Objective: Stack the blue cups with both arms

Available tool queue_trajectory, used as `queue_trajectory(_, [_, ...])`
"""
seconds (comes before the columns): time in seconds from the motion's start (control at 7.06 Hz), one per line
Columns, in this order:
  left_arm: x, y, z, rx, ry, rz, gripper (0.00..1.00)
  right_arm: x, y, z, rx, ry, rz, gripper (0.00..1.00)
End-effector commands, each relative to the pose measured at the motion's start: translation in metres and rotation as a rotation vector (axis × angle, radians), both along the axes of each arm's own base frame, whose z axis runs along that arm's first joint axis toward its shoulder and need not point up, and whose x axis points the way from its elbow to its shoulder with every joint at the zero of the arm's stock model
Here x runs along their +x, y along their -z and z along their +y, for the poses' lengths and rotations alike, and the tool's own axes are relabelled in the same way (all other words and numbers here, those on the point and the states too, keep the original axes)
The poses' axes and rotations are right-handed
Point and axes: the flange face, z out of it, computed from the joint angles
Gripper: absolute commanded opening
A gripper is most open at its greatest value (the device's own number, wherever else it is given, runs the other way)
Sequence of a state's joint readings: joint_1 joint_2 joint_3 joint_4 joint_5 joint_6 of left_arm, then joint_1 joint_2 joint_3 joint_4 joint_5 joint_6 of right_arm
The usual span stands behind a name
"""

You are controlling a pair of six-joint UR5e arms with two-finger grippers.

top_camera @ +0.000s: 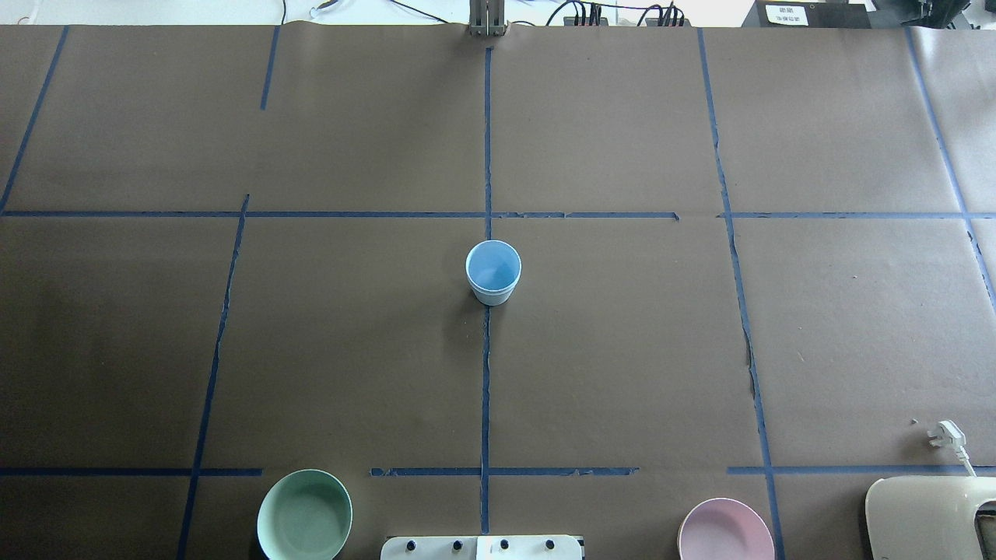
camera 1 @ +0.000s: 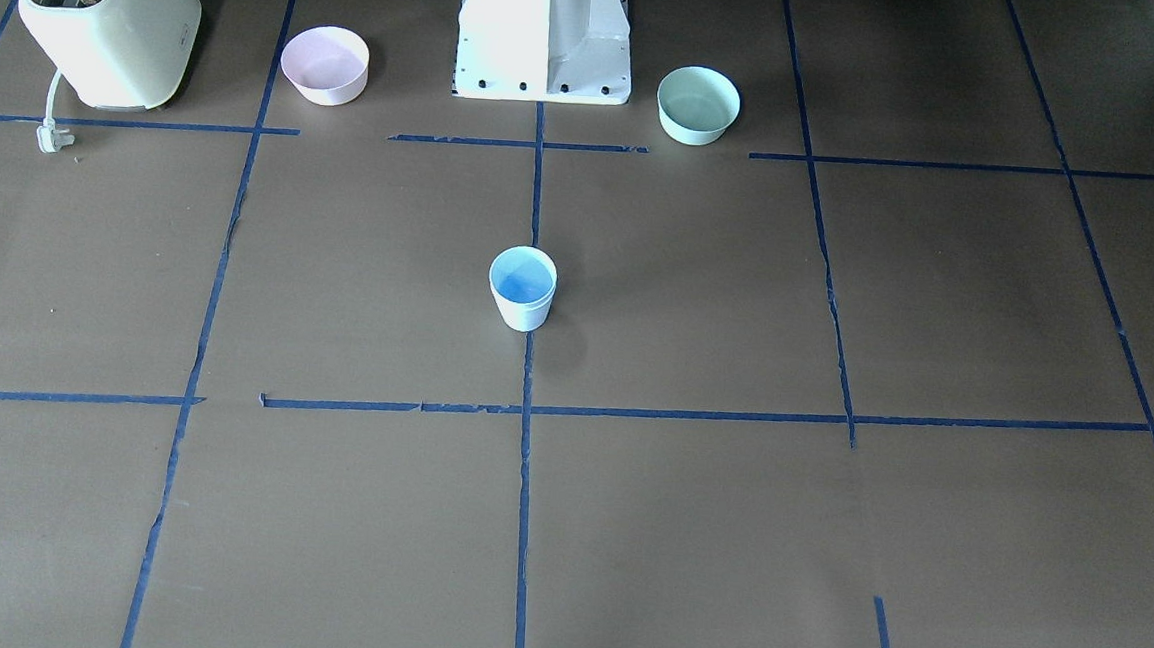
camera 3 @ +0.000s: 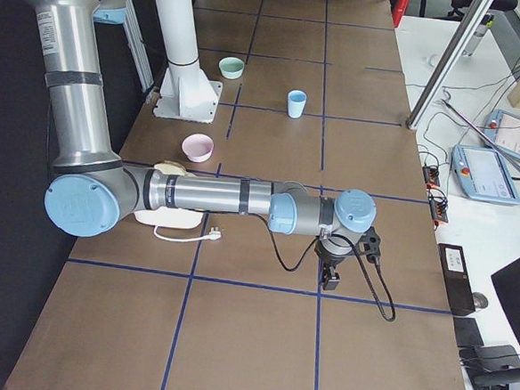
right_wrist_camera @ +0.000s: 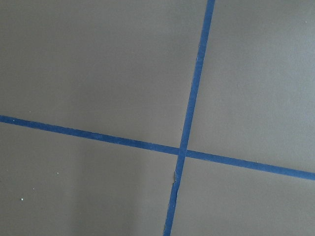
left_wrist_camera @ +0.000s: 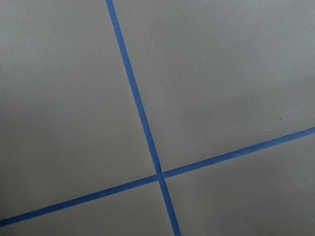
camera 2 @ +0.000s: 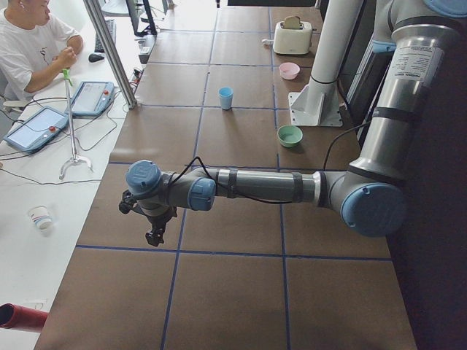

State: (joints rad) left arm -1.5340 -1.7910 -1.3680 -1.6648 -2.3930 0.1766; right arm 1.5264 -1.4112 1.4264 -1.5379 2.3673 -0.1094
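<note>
A small pale-blue tapered plastic cup (top_camera: 492,272) with a brighter blue inside stands upright on the blue tape line (top_camera: 486,373) at the middle of the brown table (top_camera: 622,350). The black two-finger left gripper (camera 2: 155,235) and right gripper (camera 3: 330,278) hang over opposite table ends, well apart from it. Both are spread fully open.

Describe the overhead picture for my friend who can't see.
A pale-blue cup stands upright in the middle of a brown table marked with blue tape. A mint-green bowl sits bottom left, a pink bowl bottom right.
</note>
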Motion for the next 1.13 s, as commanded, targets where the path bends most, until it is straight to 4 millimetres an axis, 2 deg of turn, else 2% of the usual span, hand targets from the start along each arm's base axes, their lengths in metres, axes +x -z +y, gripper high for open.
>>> queue_trajectory(0.0, [0.0, -0.012, 0.011, -0.009, -0.005, 0.005, 1.0, -0.001, 0.002, -0.003, 0.011, 0.002, -0.002, 1.0])
queue_trajectory(0.57, [0.0, -0.008, 0.008, -0.003, -0.005, 0.006, 1.0, -0.002, 0.008, -0.004, 0.02, 0.001, -0.002, 1.0])
queue_trajectory(0.99, [0.0, 0.005, 0.008, 0.022, -0.004, -0.006, 1.0, -0.026, 0.001, -0.002, 0.014, 0.048, 0.001, 1.0])
